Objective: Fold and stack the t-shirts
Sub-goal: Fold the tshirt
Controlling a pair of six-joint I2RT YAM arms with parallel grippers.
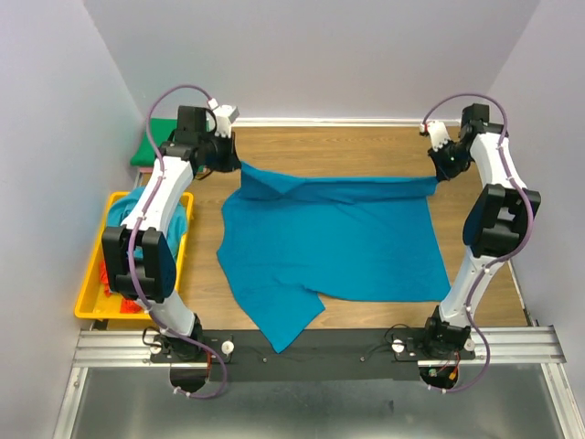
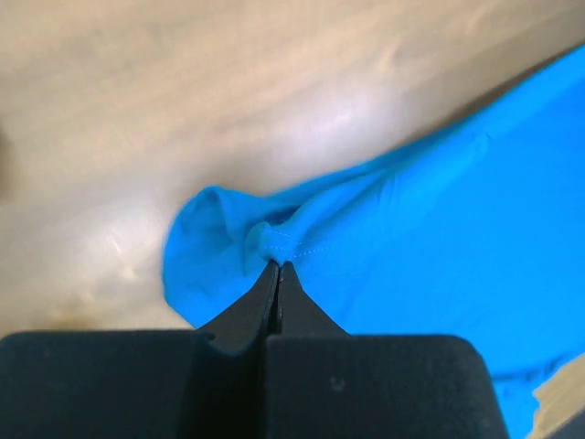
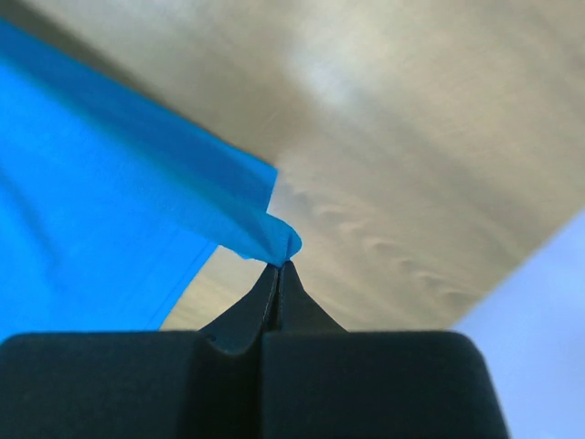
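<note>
Blue t-shirt (image 1: 338, 247) lies spread across the middle of the wooden counter (image 1: 366, 146), between the two arms. Its far edge is turned over into a narrow band that runs straight from the left jaws to the right jaws. Left arm (image 1: 151, 215) reaches to the far-left end of that band and right arm (image 1: 498, 210) to the far-right end. In the left wrist view the left jaws are closed, black fingertips (image 2: 272, 285) pressed together with no gap, pinching a bunched bit of stitched hem on the t-shirt (image 2: 439, 229). The cloth puckers into a small loop right at the tips, with bare counter (image 2: 183, 91) beyond. In the right wrist view the right jaws are likewise closed tight, fingertips (image 3: 274, 285) nipping the very corner of the t-shirt (image 3: 91, 183). The folded band leads away to the left there and the counter (image 3: 411, 137) shows past it. I can't tell from either wrist view whether the pinched corners are lifted or resting on the wood. The main body of the shirt lies mostly flat with a few soft wrinkles. The near-left part tapers into a pointed flap that overhangs the near counter edge onto the black base rail (image 1: 347, 343). A yellow bin (image 1: 87, 293) sits at the left side of the counter, beside the left arm, holding teal cloth (image 1: 123, 206) and something red (image 1: 114, 279). A green folded item (image 1: 144, 154) sits in the far-left corner, partly hidden behind the arm.
</note>
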